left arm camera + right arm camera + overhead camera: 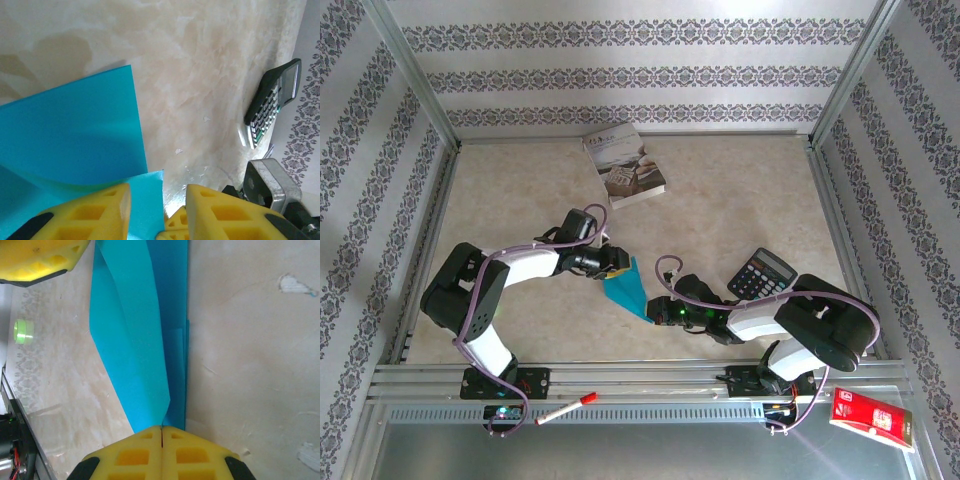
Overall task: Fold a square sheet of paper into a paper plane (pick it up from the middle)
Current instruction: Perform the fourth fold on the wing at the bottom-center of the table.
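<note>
Both ends of the sheet [625, 290] are tended, at the near middle of the bench [740, 200].
Right end effector [658, 310] is clamped on one pointed end; left end effector [610, 262] stands narrowly apart about the opposite edge. Probably best: anchor the clamped end, close left squarely, never tug.

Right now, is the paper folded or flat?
Folded: the paper shows layers overlapping along a crease, pinched by the shut right gripper.
</note>
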Controlling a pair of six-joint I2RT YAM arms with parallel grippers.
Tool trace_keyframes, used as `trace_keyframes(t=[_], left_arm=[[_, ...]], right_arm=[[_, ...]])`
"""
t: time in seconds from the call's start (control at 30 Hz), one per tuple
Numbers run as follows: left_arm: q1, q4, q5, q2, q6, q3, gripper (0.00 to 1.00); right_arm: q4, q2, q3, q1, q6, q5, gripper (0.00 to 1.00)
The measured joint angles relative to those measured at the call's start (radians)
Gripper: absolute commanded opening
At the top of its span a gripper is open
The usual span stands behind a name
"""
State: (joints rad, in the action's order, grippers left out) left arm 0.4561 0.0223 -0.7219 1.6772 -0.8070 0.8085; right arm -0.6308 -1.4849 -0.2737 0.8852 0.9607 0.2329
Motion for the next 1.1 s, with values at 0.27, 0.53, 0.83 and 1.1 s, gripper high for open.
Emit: trace_keyframes(t=[0.27,0.53,0.83,1.1], left_arm=[[-0.019,-0.024,0.019,0.051,0.038,0.005,0.34],[-0.022,-0.022,0.013,0.095,0.048,0.019,0.33],[-0.022,-0.018,0.010,0.097,0.048,0.019,0.33],[-0.022,-0.015,0.008,0.097,0.049,0.019,0.33]], right_arm=[[0.003,0.002,0.000,0.000,0.000,0.000,0.02],[0.004,0.002,0.000,0.000,-0.005,0.000,0.05],[0.041,0.049,-0.002,-0.019,-0.011,0.001,0.15],[0.059,0.047,-0.037,-0.019,-0.011,0.027,0.14]])
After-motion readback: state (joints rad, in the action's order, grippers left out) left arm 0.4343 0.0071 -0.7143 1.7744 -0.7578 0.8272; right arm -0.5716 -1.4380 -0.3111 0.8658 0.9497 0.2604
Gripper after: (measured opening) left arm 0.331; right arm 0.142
